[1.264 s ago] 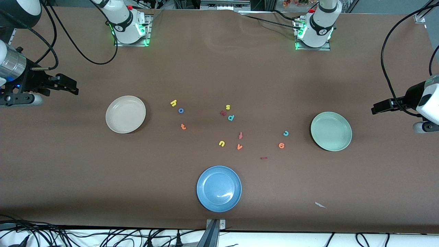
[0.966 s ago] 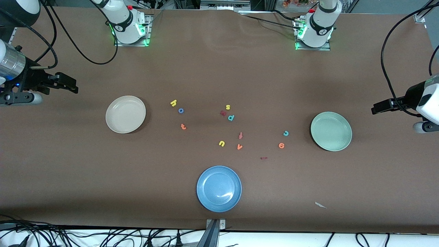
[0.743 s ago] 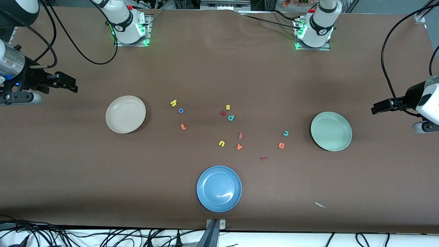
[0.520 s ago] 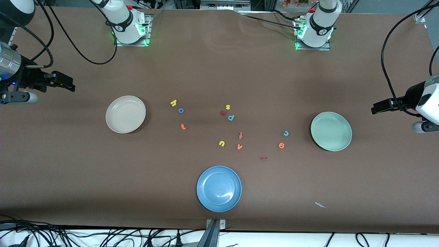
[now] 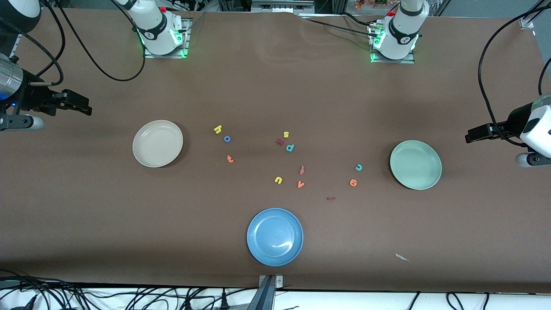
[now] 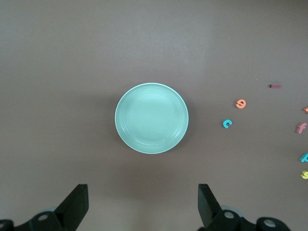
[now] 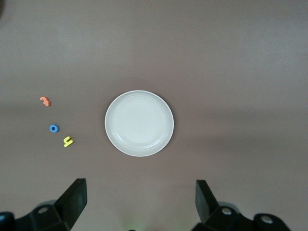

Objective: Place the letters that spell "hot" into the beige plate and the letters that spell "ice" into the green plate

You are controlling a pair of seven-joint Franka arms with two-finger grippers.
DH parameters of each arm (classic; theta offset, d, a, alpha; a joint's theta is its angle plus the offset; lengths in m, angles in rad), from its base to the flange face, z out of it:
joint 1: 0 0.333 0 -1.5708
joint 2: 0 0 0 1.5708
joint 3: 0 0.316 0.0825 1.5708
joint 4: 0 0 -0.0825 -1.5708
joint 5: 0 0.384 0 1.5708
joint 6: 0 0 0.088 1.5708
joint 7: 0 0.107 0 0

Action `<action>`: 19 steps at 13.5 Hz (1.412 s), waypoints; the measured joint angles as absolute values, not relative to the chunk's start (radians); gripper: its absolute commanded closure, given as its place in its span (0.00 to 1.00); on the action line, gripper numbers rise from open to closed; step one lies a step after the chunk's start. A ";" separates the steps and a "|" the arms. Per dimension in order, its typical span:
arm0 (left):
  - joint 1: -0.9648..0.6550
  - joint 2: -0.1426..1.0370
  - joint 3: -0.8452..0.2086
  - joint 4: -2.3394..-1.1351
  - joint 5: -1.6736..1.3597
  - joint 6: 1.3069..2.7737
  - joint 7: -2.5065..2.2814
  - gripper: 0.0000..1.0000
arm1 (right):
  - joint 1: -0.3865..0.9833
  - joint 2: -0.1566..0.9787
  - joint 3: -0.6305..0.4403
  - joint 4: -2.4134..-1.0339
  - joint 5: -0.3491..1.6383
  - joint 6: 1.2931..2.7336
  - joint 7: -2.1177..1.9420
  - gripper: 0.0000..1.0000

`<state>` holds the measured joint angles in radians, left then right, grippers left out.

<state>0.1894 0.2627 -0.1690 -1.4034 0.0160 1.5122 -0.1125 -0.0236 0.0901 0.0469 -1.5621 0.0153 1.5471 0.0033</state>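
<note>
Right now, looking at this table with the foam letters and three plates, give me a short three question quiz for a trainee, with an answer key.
1. True or false: the beige plate already holds a letter.
2. Which letter lies nearest the green plate? A) yellow h B) teal c C) orange t
3. Fill in: both the left gripper and the right gripper are ____ and hold nothing.

Key: 1 false, all three plates hold nothing. 2 B. 3 open; each hangs over its own end of the table, the left beside the green plate, the right beside the beige plate.
</note>
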 measured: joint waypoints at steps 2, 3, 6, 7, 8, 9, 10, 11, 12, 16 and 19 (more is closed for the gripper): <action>0.190 0.263 -0.169 -1.404 0.016 1.512 -0.112 0.00 | -0.024 0.094 0.047 -1.562 0.015 1.547 0.003 0.00; 0.191 0.263 -0.169 -1.405 0.016 1.512 -0.112 0.00 | -0.024 0.096 0.047 -1.562 0.015 1.547 0.003 0.00; 0.191 0.263 -0.169 -1.405 0.016 1.512 -0.112 0.00 | -0.024 0.101 0.047 -1.562 0.015 1.547 0.003 0.00; 0.191 0.263 -0.169 -1.405 0.016 1.512 -0.112 0.00 | -0.024 0.101 0.047 -1.562 0.015 1.547 0.003 0.00; 0.191 0.263 -0.169 -1.405 0.016 1.512 -0.112 0.00 | -0.024 0.101 0.047 -1.562 0.015 1.547 0.003 0.00; 0.191 0.263 -0.169 -1.405 0.016 1.512 -0.112 0.00 | -0.024 0.101 0.047 -1.562 0.015 1.547 0.003 0.00; 0.191 0.263 -0.169 -1.405 0.016 1.512 -0.112 0.00 | -0.024 0.101 0.047 -1.562 0.015 1.547 0.003 0.00; 0.191 0.263 -0.169 -1.405 0.016 1.512 -0.112 0.00 | -0.024 0.101 0.047 -1.562 0.015 1.547 0.003 0.00; 0.191 0.263 -0.169 -1.405 0.016 1.512 -0.112 0.00 | -0.024 0.101 0.047 -1.562 0.015 1.547 0.003 0.00; 0.191 0.263 -0.169 -1.405 0.016 1.512 -0.111 0.00 | -0.024 0.103 0.047 -1.562 0.015 1.547 0.003 0.00; 0.191 0.263 -0.169 -1.405 0.016 1.512 -0.111 0.00 | -0.024 0.107 0.047 -1.562 0.015 1.547 0.003 0.00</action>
